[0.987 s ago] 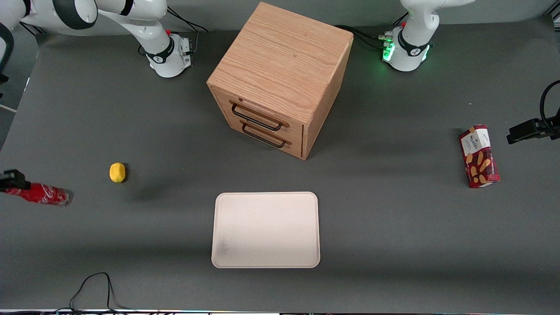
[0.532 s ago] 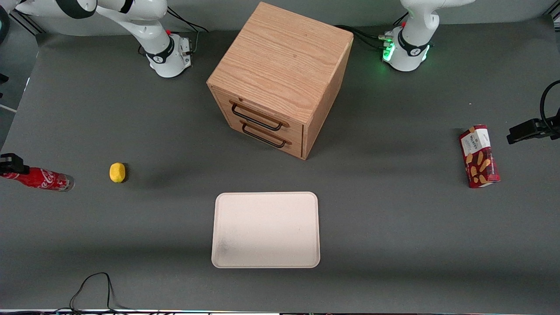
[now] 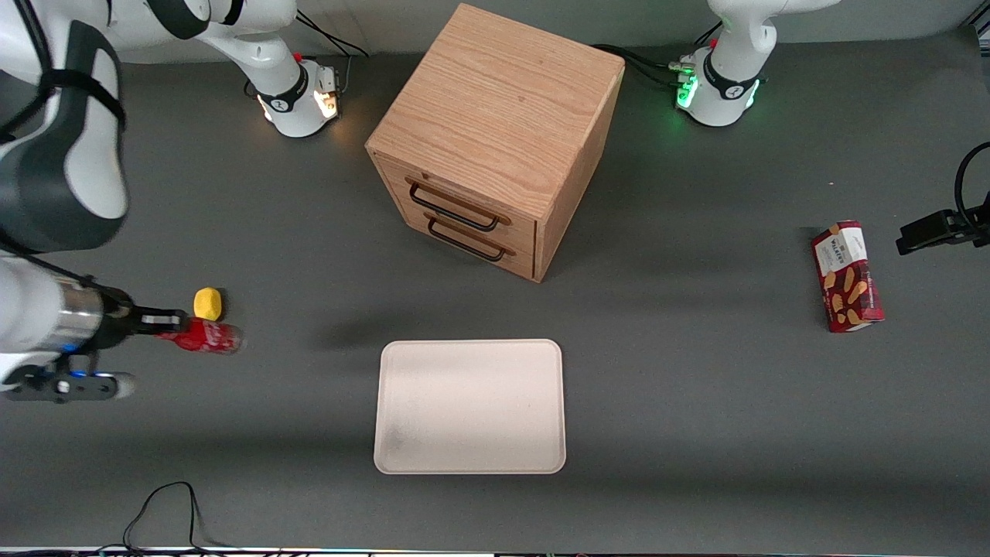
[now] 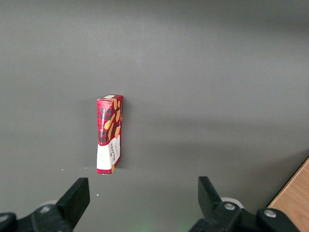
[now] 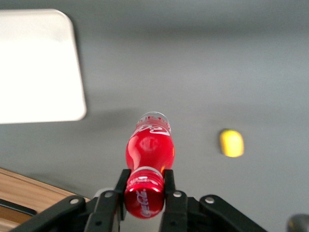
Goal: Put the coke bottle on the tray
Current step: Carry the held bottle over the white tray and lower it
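Robotics laboratory test bench.
Two white arm bases (image 3: 298, 97) are bolted to a grey matted table (image 3: 696, 402); cables, status lights and the left arm's black gripper (image 3: 940, 228) are noted.

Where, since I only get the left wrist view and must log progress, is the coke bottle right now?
Observer: The coke bottle is clamped at its cap in the right arm's tool, toward the working arm's end of the table.
Operator: Is it over the tray?
Observer: No, the tray lies nearer the table's middle, and the bottle is well short of its rim.
Operator: Anything close to the bottle?
Observer: A small yellow object lies on the table beside it, slightly farther from the front camera.
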{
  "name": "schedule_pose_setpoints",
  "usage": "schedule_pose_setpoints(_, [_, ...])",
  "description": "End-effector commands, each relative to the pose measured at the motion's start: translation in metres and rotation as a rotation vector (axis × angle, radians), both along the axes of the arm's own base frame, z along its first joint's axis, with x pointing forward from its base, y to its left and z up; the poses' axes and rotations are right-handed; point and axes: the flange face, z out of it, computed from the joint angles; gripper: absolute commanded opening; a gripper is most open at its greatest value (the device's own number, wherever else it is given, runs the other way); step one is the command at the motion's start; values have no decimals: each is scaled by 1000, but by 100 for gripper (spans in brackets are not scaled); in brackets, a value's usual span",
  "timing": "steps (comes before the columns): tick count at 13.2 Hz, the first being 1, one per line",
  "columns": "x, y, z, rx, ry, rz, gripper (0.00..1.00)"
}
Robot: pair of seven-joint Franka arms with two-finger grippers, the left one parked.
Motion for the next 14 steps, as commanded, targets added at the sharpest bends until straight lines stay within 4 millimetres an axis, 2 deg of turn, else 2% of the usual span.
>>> schedule_pose_setpoints(1, [1, 46, 2, 50, -42, -56, 0])
schedule_pose_setpoints(3, [1, 93, -15, 45, -58, -34, 0])
schedule_pose_setpoints(7, [17, 154, -56, 86, -151, -84, 0])
schedule_pose_setpoints(9, [22, 187, -87, 74, -198, -102, 0])
schedule_pose_setpoints(11, [33, 200, -119, 74, -247, -120, 0])
schedule_pose_setpoints(14, [44, 203, -158, 70, -286, -121, 0])
